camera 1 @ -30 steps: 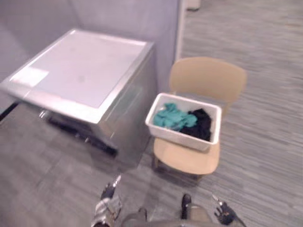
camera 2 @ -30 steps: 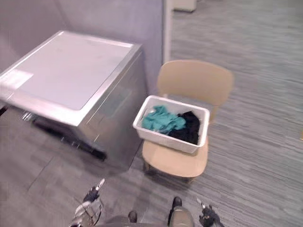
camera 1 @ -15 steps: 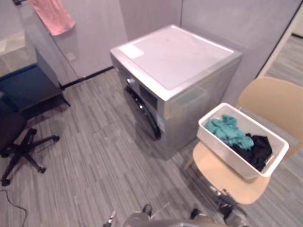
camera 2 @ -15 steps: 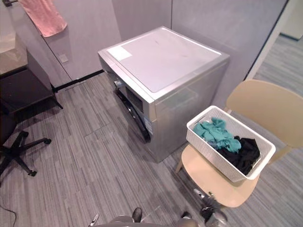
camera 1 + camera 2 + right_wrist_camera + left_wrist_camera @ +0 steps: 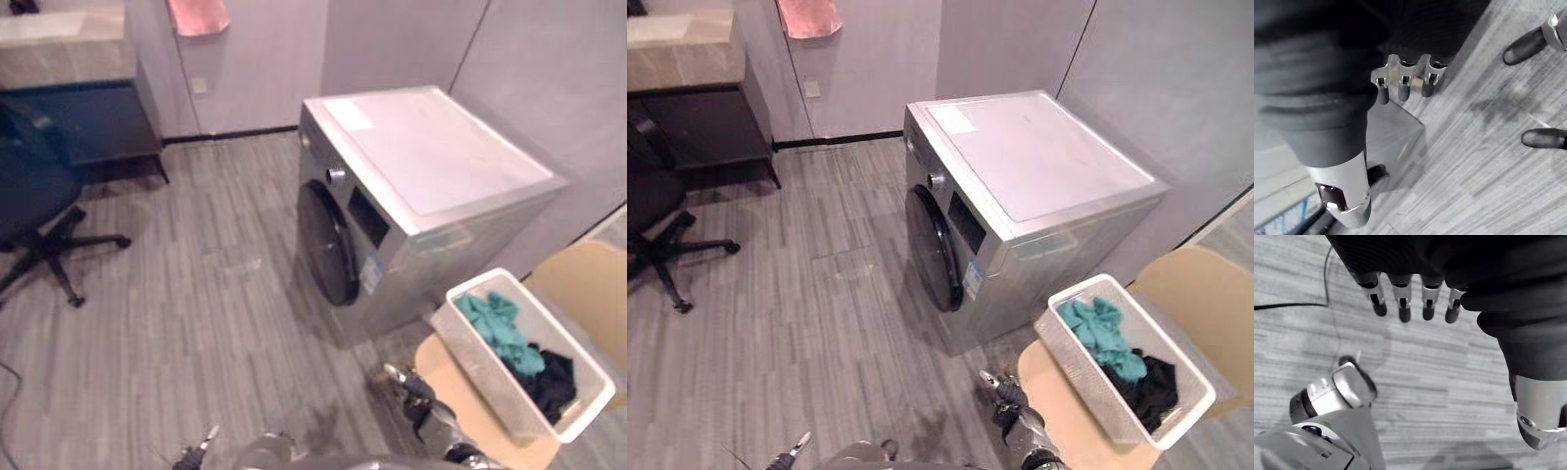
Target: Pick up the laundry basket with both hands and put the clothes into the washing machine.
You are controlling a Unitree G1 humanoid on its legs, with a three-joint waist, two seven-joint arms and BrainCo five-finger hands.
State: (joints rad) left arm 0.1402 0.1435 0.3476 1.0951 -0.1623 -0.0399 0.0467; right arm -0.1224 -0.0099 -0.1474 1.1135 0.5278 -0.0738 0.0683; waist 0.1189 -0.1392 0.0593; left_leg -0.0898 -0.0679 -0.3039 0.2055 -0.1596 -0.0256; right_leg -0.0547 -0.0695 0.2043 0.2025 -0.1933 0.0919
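Right eye view, laundry basket [image 5: 1085, 380] on chair [image 5: 1200, 313], beside washing machine [image 5: 1019, 176]

left hand [image 5: 1440, 259], fingers [image 5: 1402, 296] relaxed, over grey floor [image 5: 1440, 377]

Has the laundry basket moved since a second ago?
No. The laundry basket still sits on the chair beside the washing machine; only the camera turned.

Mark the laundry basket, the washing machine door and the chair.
laundry basket [image 5: 1084, 368]: right eye view, near perforated wall.
washing machine door [image 5: 930, 250]: right eye view, middle of the dark round door.
chair [image 5: 1193, 294]: right eye view, backrest.
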